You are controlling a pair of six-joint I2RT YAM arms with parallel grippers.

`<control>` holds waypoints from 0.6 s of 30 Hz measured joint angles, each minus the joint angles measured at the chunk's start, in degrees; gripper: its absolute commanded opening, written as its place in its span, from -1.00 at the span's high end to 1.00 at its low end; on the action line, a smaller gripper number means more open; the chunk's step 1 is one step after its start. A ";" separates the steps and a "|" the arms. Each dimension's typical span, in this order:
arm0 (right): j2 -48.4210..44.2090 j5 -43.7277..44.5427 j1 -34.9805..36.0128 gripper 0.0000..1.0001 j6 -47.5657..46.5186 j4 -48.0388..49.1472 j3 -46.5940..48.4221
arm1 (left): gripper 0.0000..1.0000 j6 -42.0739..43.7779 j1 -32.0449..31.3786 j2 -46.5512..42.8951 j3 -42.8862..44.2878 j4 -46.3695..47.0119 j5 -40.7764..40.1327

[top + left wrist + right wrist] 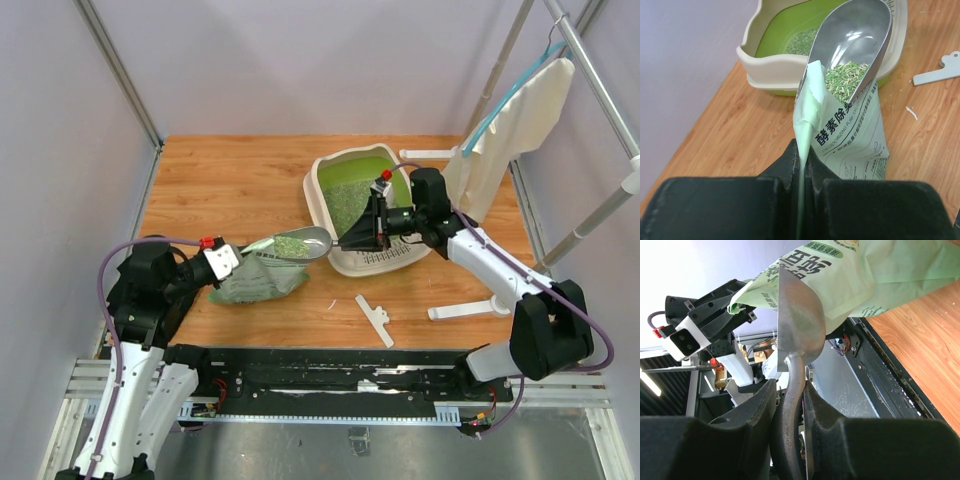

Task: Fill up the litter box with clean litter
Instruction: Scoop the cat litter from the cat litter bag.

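The left end effector [802,159] is closed flat on the top edge of the light green bag [852,135]. The handle of the silver scoop [855,40] is pinched by the right end effector [790,390]. Clean litter [845,80] is carried in the scoop's bowl, at the bag mouth. More granules are seen in the litter box [318,200], set just beyond on the counter [220,180].

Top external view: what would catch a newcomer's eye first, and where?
The silver metal scoop, loaded with pale green litter granules, hangs mid-table at the mouth of the light green printed bag, its handle clamped in the right gripper. The left gripper pinches the bag's edge. Right of centre stands the cream-white plastic litter box, with some granules on its bright green floor.
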 measured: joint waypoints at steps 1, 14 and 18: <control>0.24 0.17 0.00 0.99 -0.09 -0.39 0.57 | 0.99 -0.02 0.02 0.00 0.00 0.00 -0.02; -2.67 2.08 0.61 0.99 -0.59 -0.55 -0.98 | 0.99 -0.07 0.02 -1.73 0.00 -1.29 -0.17; -0.46 2.25 2.23 0.99 -1.03 -0.74 1.51 | 0.99 -0.66 0.07 -1.79 0.00 -1.25 -0.66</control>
